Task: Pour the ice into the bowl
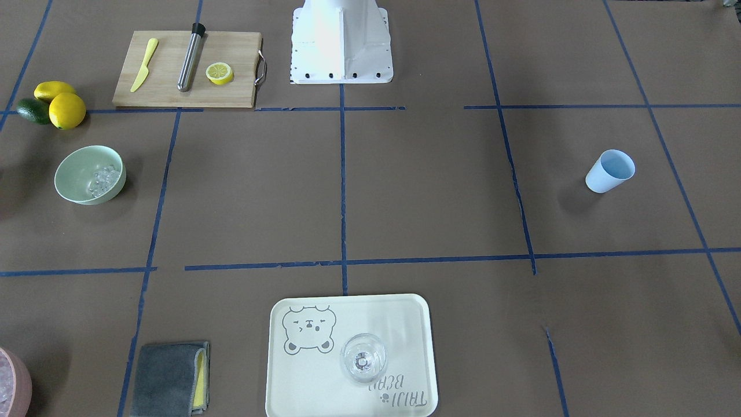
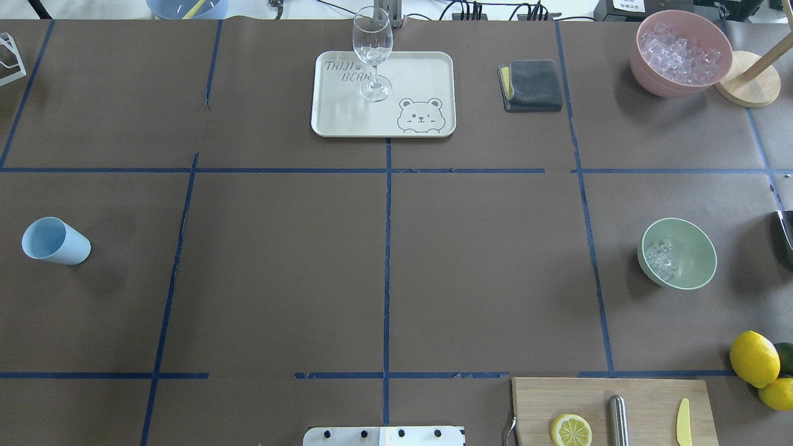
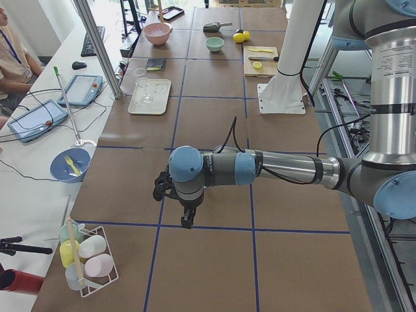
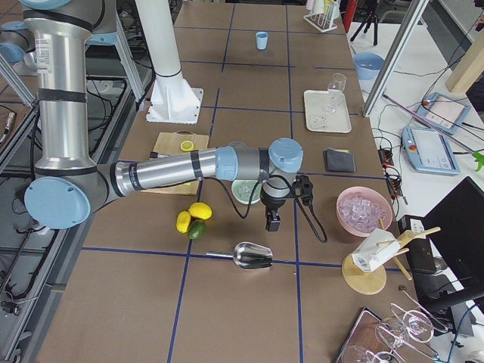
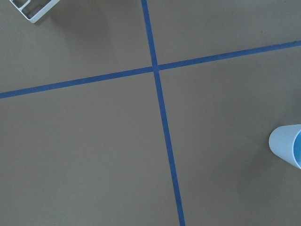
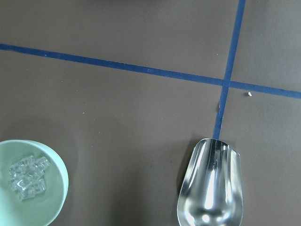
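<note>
The ice [image 6: 27, 176] lies already inside the bowl [image 6: 52, 200], a small heap resting against one wall, so I judge that the pouring is done or nearly done. The right gripper [image 4: 271, 224] hangs over the table [image 6: 117, 117] with its fingers pointing down. The bowl is near it on one side and the scoop [image 6: 211, 188] near it on the other, the two apart from each other. The scoop lies flat and empty, which suggests it was put aside because its work is finished. A pink bowl [image 4: 354, 227] full of more ice stands a little farther from this gripper, probably as the supply. Only a side view shows this gripper, so I cannot tell whether its fingers are wide or narrow. The left gripper [image 3: 186, 220] hovers well apart from the task things, with only a blue cup [image 5: 287, 146] near it. It seems parked out of the way, and I cannot tell its opening either. The bowl is round, pale green, and smooth and matte like plastic. The ice is glassy, in small clear cubes. The scoop is polished metal, a rounded trough that shines like a mirror. The table is dull brown with blue tape lines.
</note>
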Motion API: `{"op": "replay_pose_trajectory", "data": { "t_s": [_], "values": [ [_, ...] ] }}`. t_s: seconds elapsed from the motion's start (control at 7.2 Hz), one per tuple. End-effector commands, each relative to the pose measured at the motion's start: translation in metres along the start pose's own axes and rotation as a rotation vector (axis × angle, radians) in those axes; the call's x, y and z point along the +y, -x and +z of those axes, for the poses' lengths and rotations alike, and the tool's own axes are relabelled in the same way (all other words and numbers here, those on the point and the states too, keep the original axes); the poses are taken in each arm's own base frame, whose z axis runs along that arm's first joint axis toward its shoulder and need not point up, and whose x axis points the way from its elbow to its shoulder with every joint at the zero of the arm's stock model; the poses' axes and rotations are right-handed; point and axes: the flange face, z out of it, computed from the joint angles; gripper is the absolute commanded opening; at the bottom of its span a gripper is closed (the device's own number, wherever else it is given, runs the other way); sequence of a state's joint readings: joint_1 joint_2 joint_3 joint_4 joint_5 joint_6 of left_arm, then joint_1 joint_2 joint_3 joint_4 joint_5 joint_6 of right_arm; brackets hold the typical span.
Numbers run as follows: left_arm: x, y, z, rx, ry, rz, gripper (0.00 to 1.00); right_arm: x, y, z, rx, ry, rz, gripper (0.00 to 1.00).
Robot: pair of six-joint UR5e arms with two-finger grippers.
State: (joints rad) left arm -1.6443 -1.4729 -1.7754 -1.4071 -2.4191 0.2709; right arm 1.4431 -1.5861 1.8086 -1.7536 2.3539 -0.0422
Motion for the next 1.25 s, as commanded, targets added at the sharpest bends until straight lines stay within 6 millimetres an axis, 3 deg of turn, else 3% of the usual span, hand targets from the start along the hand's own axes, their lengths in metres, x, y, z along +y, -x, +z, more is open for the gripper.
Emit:
{"op": "replay_pose_trajectory", "data": {
  "t_s": [0.0,0.14,0.42,0.83,1.11],
  "values": [
    [-0.001,-0.006,0.002,0.015,-0.001,0.010,1.00,-0.001,-0.001,0.013,-0.005,0.018,-0.006,1.00],
    [-0.007,-0.009,0.012,0.008,0.011,0.036,1.00,0.004,-0.004,0.014,-0.014,0.021,0.002,1.00],
    [-0.019,-0.024,0.031,0.003,-0.010,0.018,1.00,0.038,-0.025,0.018,-0.077,0.025,0.061,1.00],
    [-0.015,-0.018,0.030,-0.070,-0.006,0.025,1.00,0.029,-0.028,-0.004,0.012,-0.041,0.016,1.00],
    [-0.014,-0.014,0.034,-0.061,0.000,0.018,1.00,0.025,-0.038,0.020,0.034,-0.032,-0.003,1.00]
  ]
}}
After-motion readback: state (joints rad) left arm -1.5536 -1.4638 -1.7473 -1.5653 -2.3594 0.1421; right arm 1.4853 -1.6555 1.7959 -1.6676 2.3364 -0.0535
